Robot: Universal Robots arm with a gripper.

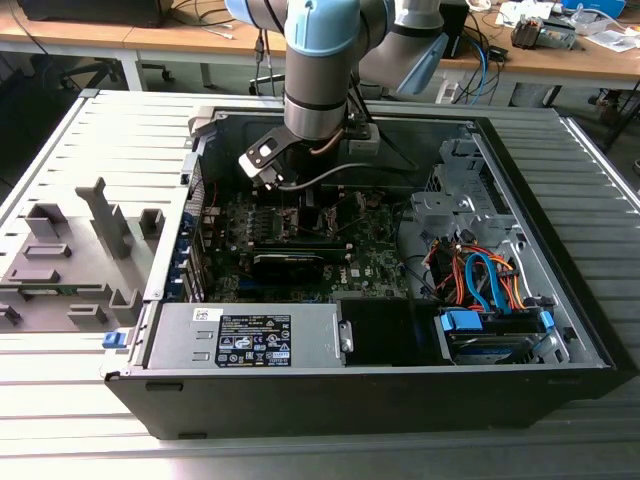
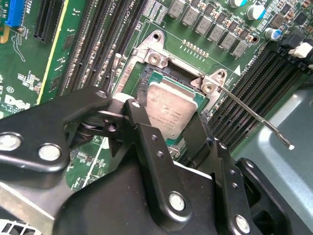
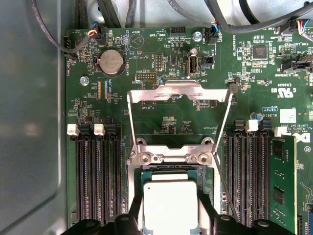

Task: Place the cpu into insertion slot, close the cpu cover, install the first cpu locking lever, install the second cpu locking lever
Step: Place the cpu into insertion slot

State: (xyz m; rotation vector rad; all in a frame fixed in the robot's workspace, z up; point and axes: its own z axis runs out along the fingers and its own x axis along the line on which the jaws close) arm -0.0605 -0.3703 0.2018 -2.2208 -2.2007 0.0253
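Silver-topped cpu lies square over the insertion slot amid the green board. Gripper clenched on the cpu, one black finger pressed to each opposite edge in both wrist views. Cpu cover stands swung open, beyond the slot's hinge end. Thin wire lever sticks out loose beside the slot

cpu: 1 pc
insertion slot: 1
cpu cover: 1
locking levers: 2, thin rods
cover hinge screws: 2
coin batt.: 1
robot arm: 1, w/ 1 hand
PC case: 1
PSU: 1
worktop: 1
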